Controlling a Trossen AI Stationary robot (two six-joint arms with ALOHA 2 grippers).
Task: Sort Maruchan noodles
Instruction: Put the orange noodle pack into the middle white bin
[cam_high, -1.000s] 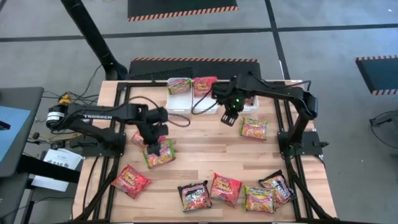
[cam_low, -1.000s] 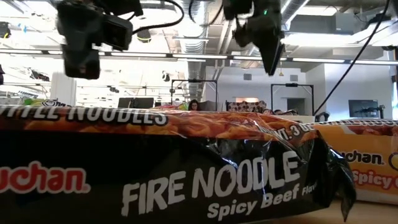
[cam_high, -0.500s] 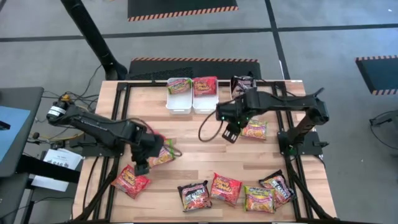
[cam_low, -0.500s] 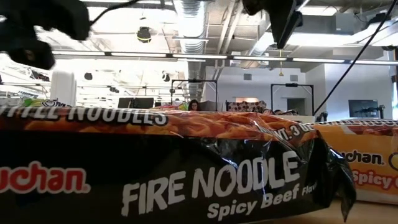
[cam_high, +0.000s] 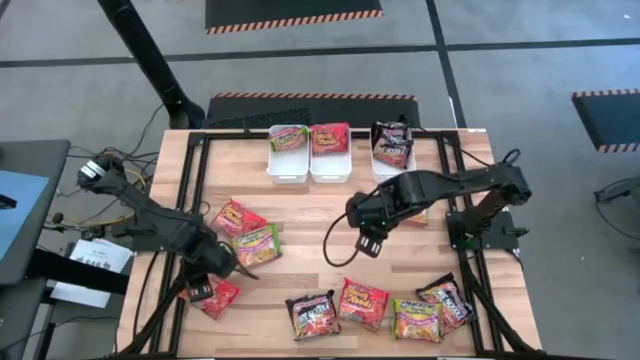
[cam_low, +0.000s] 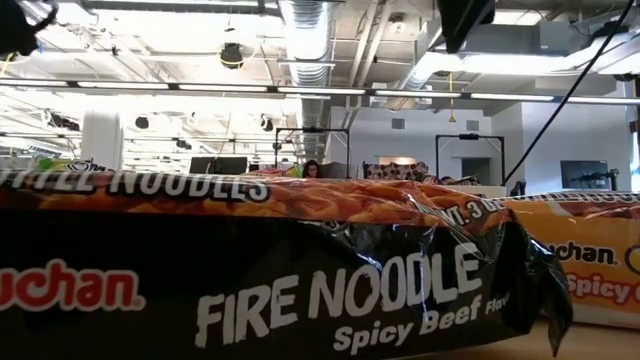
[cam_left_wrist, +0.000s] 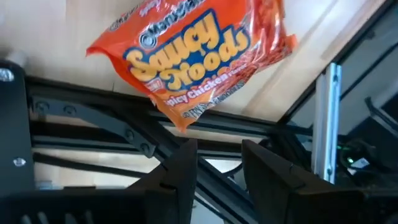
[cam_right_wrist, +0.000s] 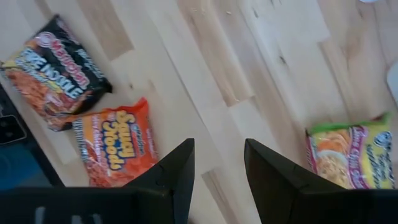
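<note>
Both end effectors hang empty, fingers spread with a plain gap between them and nothing pinched. Left end effector (cam_high: 203, 290) sits low at the near-left of the counter (cam_high: 330, 215), directly over a red-orange packet (cam_high: 217, 295) that lies at the counter's edge; its wrist view shows that same packet (cam_left_wrist: 193, 56) just ahead of the fingers (cam_left_wrist: 180, 180), partly over the dark frame rail. I judge it is lining up to pick this one. Right end effector (cam_high: 368, 243) hovers over bare wood near the middle, and its wrist view looks down on a black packet (cam_right_wrist: 53, 71), a red-orange one (cam_right_wrist: 115, 149) touching it, and a green-yellow one (cam_right_wrist: 348, 155) well apart from those.

Sorting looks partly done. Three white bins stand along the far edge: the left bin (cam_high: 273, 168) holds a green-yellow packet, the middle bin (cam_high: 329, 172) a red-orange one, and the right bin (cam_high: 377, 170) a black one, so each colour has its own place. Loose packets remain on the counter: a red-orange (cam_high: 237, 216) and a green-yellow (cam_high: 257, 244) overlapping near the left arm, another packet mostly hidden under the right arm, and a near row of five (cam_high: 363, 303) in mixed colours. From the low view, a black packet (cam_low: 280, 280) fills the foreground, right against the camera.
</note>
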